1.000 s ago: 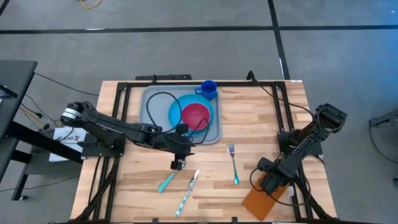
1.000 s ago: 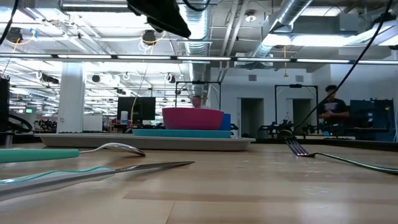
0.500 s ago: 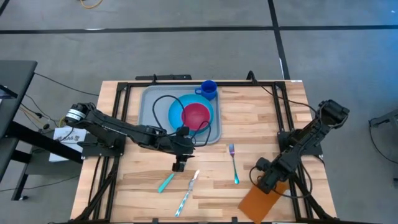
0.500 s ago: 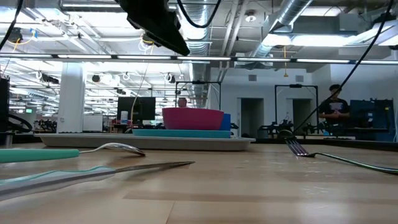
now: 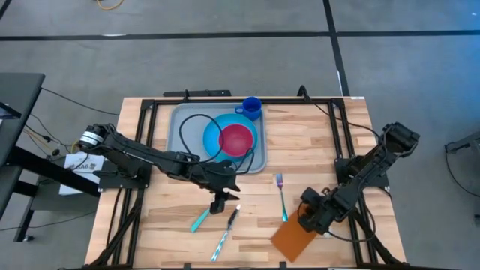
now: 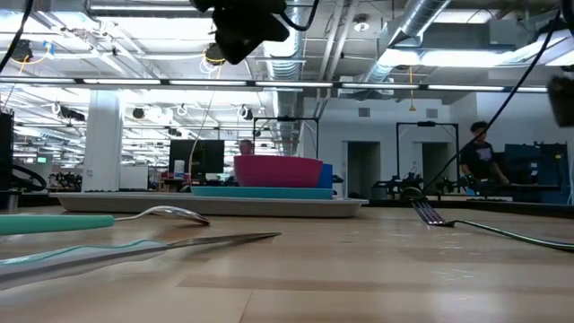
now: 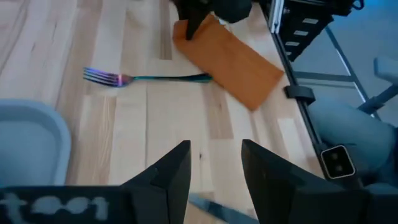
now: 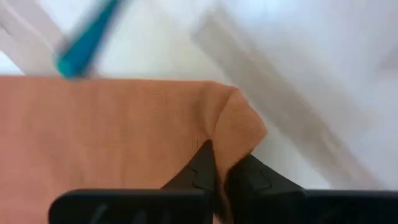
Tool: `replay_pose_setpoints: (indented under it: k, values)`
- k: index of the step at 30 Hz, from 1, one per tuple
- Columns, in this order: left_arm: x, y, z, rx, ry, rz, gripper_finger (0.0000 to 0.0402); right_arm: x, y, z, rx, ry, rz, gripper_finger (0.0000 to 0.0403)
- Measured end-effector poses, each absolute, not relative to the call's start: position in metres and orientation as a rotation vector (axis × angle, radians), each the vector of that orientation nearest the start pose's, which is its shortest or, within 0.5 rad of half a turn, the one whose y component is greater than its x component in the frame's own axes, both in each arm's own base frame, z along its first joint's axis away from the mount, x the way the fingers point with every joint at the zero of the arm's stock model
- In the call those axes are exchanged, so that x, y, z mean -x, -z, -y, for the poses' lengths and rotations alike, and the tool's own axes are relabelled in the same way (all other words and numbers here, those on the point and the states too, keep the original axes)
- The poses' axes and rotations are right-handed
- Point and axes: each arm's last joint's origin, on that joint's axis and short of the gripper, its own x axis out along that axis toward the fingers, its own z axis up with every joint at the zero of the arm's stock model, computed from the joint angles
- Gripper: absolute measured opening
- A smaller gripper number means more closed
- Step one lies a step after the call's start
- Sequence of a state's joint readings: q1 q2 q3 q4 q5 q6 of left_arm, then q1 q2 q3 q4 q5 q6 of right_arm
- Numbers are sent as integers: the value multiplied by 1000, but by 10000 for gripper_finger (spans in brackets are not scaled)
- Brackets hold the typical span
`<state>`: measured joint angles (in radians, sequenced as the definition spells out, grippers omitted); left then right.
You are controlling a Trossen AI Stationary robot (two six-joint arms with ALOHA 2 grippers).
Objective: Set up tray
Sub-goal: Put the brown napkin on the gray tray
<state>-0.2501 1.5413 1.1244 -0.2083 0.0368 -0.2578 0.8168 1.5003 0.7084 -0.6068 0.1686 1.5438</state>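
We see from above the light grey-blue tray lying at the far middle of the wooden table, with a round blue plate resting on its right half and a pink bowl sitting on that plate; a blue cup stands at the tray's far right corner, on or just outside the rim, we cannot tell which. In the low view we see the tray as a flat slab carrying the plate and the bowl. The left gripper hangs over the table just in front of the tray, near the knife and the teal-handled spoon; its fingers stand apart with nothing between them. The fork lies between the two grippers, tines toward the tray. The right gripper sits at the near right of the table on the far corner of the rust-brown napkin; in its wrist view we find the dark fingertips pinched together on a raised fold of the napkin. A person stands in the room beyond the table.
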Motion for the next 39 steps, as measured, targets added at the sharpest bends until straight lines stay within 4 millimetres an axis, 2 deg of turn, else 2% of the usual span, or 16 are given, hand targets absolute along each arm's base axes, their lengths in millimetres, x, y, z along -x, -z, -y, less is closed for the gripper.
replay_pose_setpoints:
  k: [4, 6, 11, 21, 27, 33, 39]
  values:
    - [-335, -259, 86, 143, 210, -644, 130, -176, -158, -175, -588, 435, -1135, 15]
    - [-345, -257, 90, 128, 266, -589, 130, -182, -169, -179, -546, 401, -1069, 8]
    - [-358, -235, 95, 145, 348, -603, 130, -196, -189, -182, -418, 363, -923, 11]
    - [-381, -200, 101, 66, 427, -555, 148, -213, -196, -170, -215, 367, -817, 11]
    - [-389, -201, 87, 75, 368, -507, 163, -219, -198, -164, -147, 362, -804, 11]
    - [-397, -197, 62, 199, 269, -497, 165, -226, -203, -168, -106, 308, -733, 12]
    - [-399, -199, 55, 250, 352, -476, 165, -232, -206, -167, -38, 301, -675, 12]
